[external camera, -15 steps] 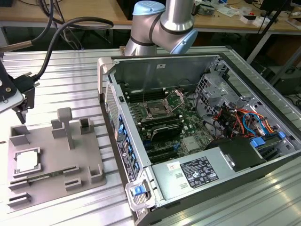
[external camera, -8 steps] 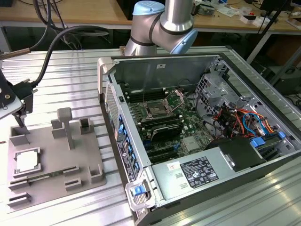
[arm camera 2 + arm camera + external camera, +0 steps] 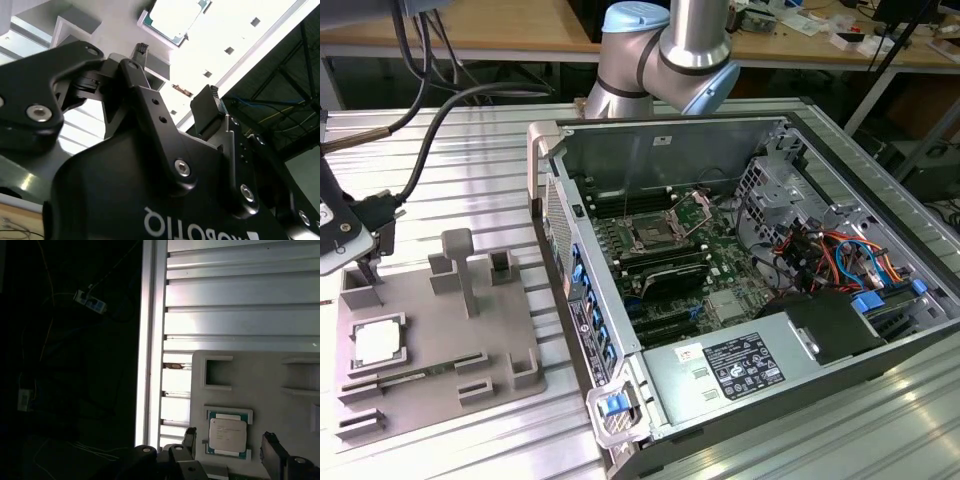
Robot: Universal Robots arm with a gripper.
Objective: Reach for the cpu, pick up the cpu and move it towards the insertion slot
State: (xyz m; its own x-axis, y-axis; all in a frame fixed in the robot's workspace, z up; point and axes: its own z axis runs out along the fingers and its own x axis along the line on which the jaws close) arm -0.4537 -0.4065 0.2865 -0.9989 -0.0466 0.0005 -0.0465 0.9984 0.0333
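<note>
CPU (image 3: 377,341) lies flat in a square recess of the grey tray (image 3: 450,345), in the lower left of the exterior view. The tray rests on the ribbed metal tabletop (image 3: 470,150). The hand (image 3: 362,270) hangs at the left edge of that frame, above the tray's far corner and near the chip; one dark finger points down. The insertion slot (image 3: 650,236) sits at the middle of the frame, a shiny frame around a dark centre on the board inside the open computer case (image 3: 720,365) — well apart from the chip. The arm's silver and blue joints (image 3: 665,50) stand at the top centre, behind the case.

In the second wrist view the hand (image 3: 177,70) is seen from behind its black body, its two fingers (image 3: 141,50) spread wide with nothing between them. The CPU (image 3: 175,17) shows beyond the fingertips, pale against the tray.

In the first wrist view the CPU (image 3: 227,434) rests in its recess, green edge showing around the silvery top. The hand (image 3: 229,440) is open — one fingertip on either side of the chip, neither touching it. The tabletop's ribs (image 3: 240,300) run beyond the tray (image 3: 265,375).
</note>
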